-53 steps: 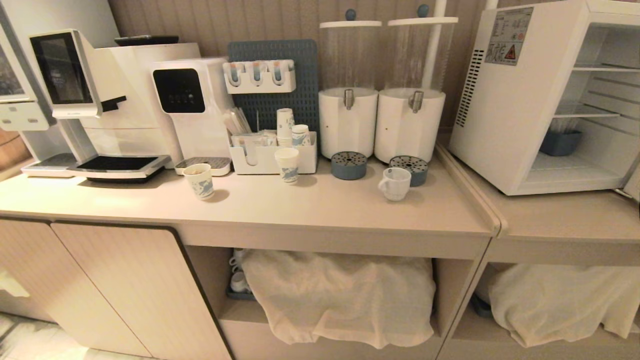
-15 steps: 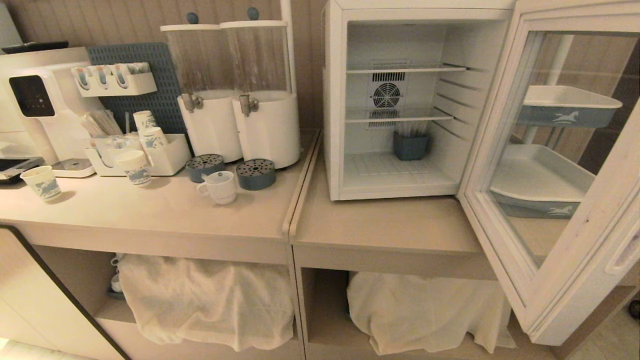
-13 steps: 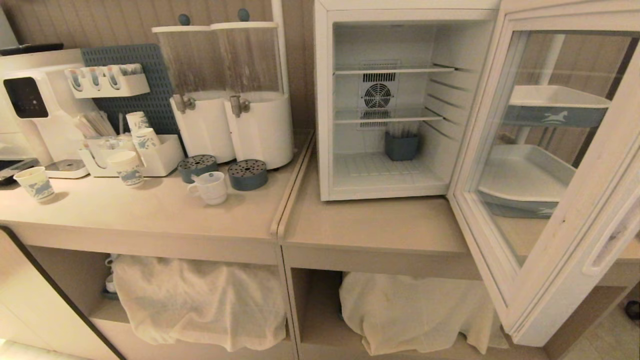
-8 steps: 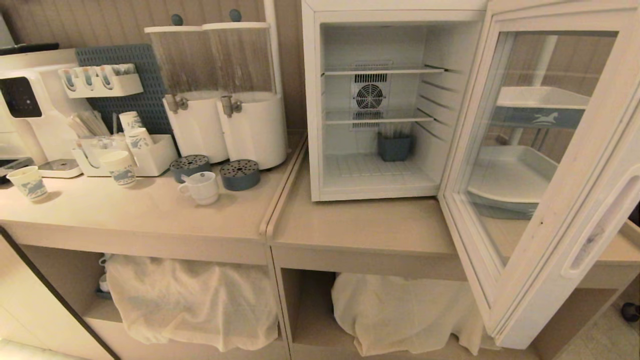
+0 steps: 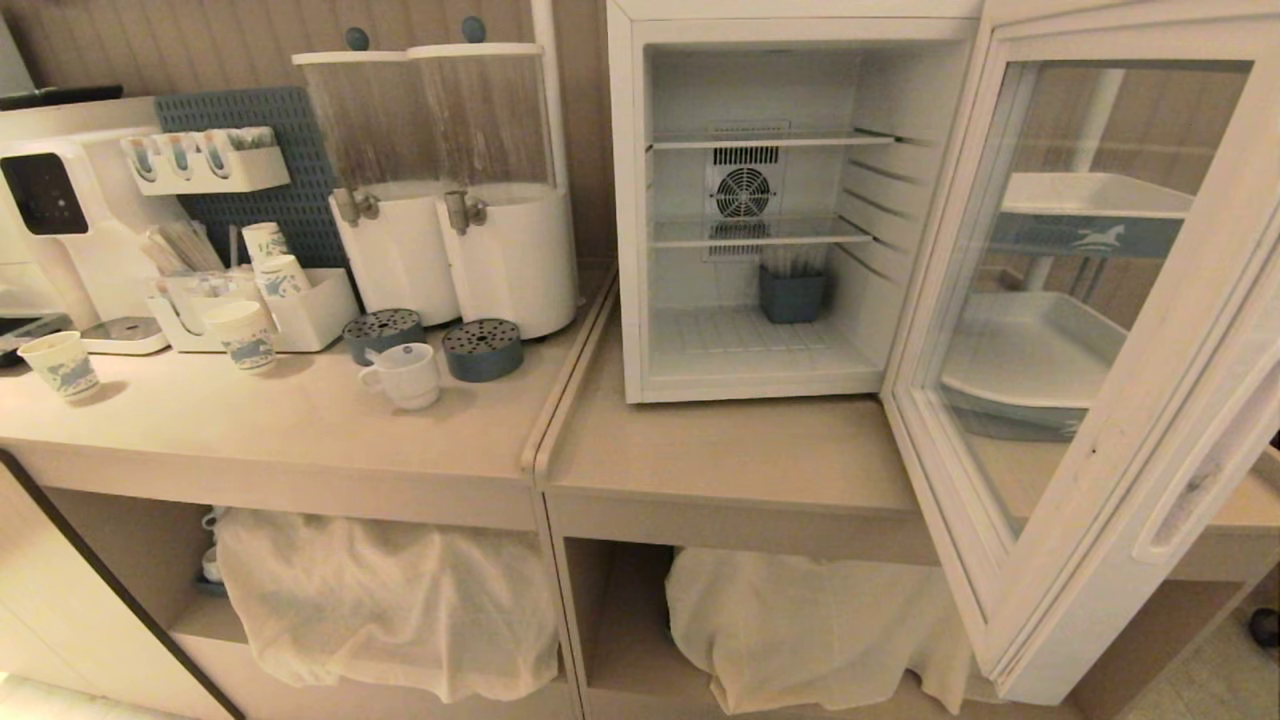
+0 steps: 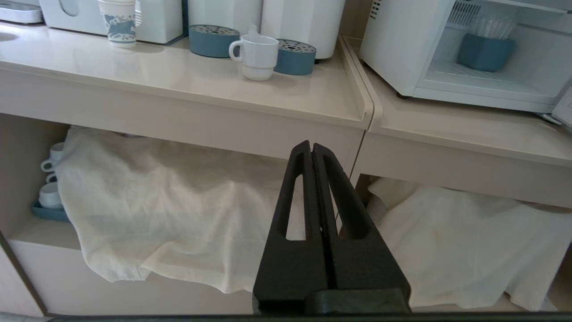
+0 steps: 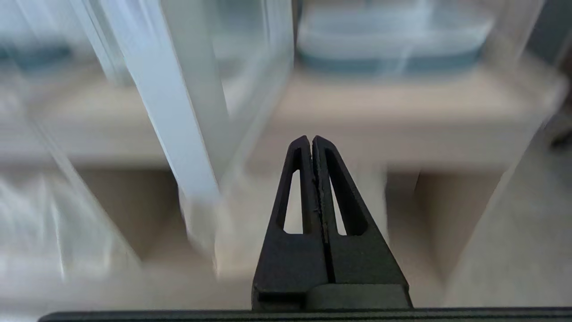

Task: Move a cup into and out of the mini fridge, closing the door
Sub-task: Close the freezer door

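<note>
Left gripper [image 6: 312,147] closed, empty, low before counter; right gripper [image 7: 311,141] closed, empty, near door [image 5: 1090,330]. Cup [image 5: 405,374] on counter, fridge [image 5: 750,200] open. We judge approach step; next: open, grasp cup.

An office pantry or café drinks station: coffee machine [image 5: 45,215], drink dispensers [image 5: 450,190], paper cups [image 5: 240,335], mini fridge [image 5: 750,200].

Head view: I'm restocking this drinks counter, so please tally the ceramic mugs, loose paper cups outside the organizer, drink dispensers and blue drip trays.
white mug: 1
loose paper cups: 2
drink dispensers: 2
blue drip trays: 2
Total: 7
</note>
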### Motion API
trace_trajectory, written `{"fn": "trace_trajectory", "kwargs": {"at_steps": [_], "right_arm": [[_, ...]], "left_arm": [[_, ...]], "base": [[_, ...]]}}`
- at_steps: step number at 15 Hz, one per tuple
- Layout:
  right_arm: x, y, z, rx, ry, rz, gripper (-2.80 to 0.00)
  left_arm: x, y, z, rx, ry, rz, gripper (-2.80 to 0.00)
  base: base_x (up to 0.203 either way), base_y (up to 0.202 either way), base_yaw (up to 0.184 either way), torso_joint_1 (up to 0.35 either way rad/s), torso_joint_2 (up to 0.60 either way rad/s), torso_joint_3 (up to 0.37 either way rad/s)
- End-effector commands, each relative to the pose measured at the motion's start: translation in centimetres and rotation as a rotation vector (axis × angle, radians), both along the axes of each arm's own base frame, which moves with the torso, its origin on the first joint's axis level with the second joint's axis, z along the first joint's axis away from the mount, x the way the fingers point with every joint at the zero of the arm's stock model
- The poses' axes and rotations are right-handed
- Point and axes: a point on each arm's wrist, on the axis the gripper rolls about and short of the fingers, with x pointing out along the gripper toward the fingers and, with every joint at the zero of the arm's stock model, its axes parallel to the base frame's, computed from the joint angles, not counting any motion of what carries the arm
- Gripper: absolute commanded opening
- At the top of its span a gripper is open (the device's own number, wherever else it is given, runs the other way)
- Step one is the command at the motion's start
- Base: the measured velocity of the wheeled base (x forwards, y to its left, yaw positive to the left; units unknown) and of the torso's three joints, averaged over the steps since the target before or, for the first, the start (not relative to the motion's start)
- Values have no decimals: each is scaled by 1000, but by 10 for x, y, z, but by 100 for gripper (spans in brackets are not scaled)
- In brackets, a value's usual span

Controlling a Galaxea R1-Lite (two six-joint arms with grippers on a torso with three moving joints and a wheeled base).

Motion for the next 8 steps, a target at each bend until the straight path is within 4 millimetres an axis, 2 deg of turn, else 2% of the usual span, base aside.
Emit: {"fn": "trace_trajectory", "kwargs": {"at_steps": [1, 2, 4, 5, 8], "right_arm": [[-29, -1, 57, 28, -118, -39, -280], [-29, -2, 80, 64, -115, -74, -280], [-6, -7, 112, 104, -28, -83, -280], [6, -11, 121, 118, 8, -40, -280], [27, -21, 132, 143, 68, 139, -280]], "left_arm": [[3, 0, -11, -1, 34, 0, -280], [3, 0, -11, -2, 34, 0, -280], [3, 0, -11, -4, 34, 0, -280], [3, 0, -11, -6, 34, 1, -280], [3, 0, -11, -6, 34, 1, -280]], "base": [[0, 0, 0, 0, 0, 0], [0, 0, 0, 0, 0, 0], [0, 0, 0, 0, 0, 0], [0, 0, 0, 0, 0, 0], [0, 0, 0, 0, 0, 0]]}}
